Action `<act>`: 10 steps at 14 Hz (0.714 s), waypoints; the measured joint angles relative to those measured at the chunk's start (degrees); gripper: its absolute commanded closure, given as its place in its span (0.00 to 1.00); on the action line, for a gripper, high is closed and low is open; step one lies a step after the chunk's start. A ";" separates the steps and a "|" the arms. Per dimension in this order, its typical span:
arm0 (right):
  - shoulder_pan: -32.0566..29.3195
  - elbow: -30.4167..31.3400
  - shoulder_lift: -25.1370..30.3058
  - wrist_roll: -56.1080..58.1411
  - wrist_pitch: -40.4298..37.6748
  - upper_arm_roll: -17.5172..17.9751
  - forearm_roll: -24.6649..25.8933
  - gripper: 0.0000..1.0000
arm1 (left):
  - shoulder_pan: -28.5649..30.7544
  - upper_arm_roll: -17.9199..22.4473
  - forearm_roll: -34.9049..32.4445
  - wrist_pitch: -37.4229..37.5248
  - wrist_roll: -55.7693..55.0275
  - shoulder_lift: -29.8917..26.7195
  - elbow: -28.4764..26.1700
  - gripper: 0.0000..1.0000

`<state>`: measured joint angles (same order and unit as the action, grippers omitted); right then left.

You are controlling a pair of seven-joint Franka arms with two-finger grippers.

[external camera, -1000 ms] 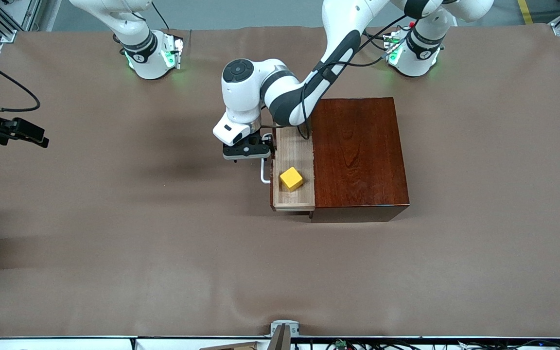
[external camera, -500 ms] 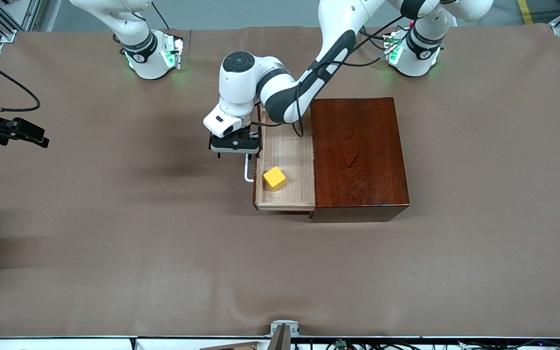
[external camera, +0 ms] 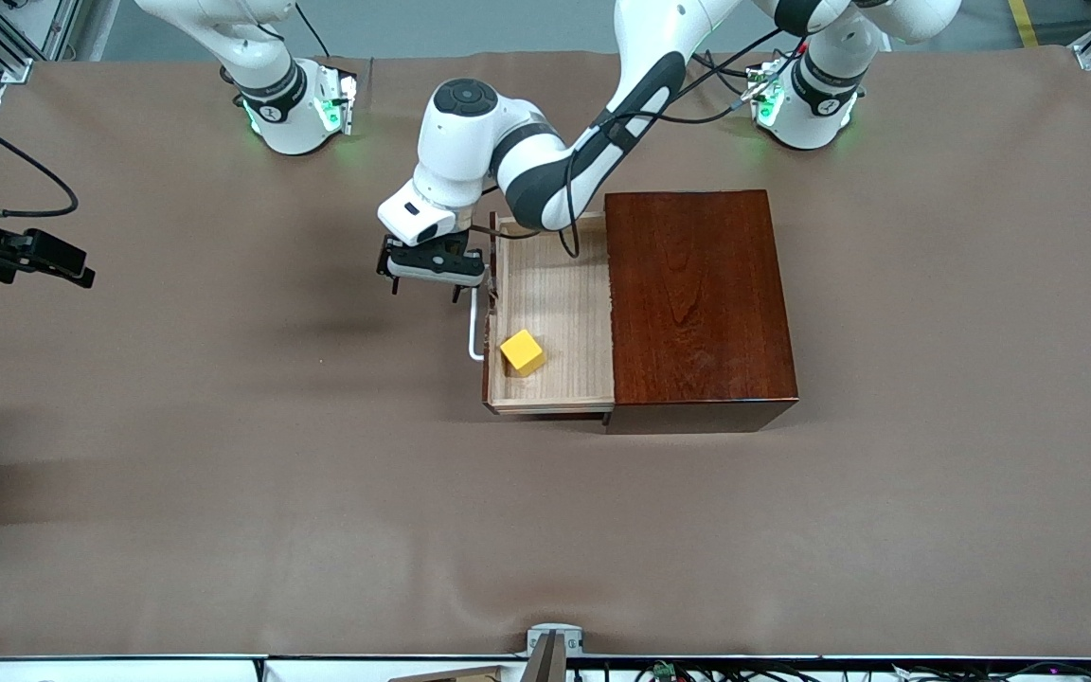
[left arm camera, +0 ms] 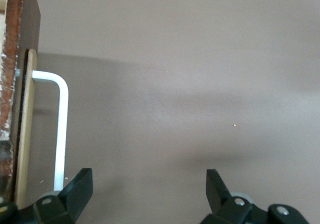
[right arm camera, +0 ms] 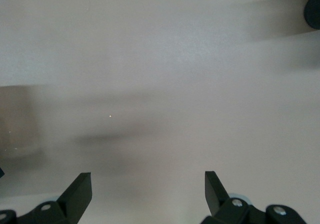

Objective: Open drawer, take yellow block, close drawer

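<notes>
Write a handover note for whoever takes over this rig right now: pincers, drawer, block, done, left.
Left pincer: open, beside the drawer's white handle, not gripping it.
Right pincer: open, waiting at the right arm's end of the table.
Drawer: pulled well out of the mahogany box.
Yellow block: in the drawer, near its front.
Done: opening.
Left: take block, close drawer.

The drawer (external camera: 553, 322) stands pulled out of the box (external camera: 700, 303) at frame centre, its top uncovered. Only the block (external camera: 522, 352) sits inside, in the lower corner near the handle (external camera: 475, 327); the tray's upper part is bare. The left gripper (external camera: 429, 284), fingers spread, hangs over the cloth (external camera: 223, 426) just beside the handle's upper end, the arm crossing the drawer's upper edge.
</notes>
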<state>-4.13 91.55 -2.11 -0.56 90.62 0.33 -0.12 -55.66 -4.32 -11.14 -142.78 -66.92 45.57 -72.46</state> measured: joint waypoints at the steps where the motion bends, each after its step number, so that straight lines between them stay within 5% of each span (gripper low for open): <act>1: 0.00 0.00 0.00 0.00 0.00 0.00 0.00 0.00 | -0.04 -0.01 0.22 0.00 -0.68 0.00 0.15 0.00; 5: 0.00 -0.01 0.00 0.00 0.00 0.01 0.00 0.00 | 1.57 0.55 3.91 2.30 -2.35 -1.10 2.24 0.00; 10: 0.00 -0.07 0.00 0.00 -0.06 0.03 0.00 0.00 | 14.02 0.97 4.39 14.65 -1.92 -8.27 3.21 0.00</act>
<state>-4.12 91.48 -2.11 -0.56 90.56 0.36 -0.12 -41.63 -3.35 -6.74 -128.13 -68.84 37.30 -69.25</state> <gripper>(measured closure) 0.000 0.000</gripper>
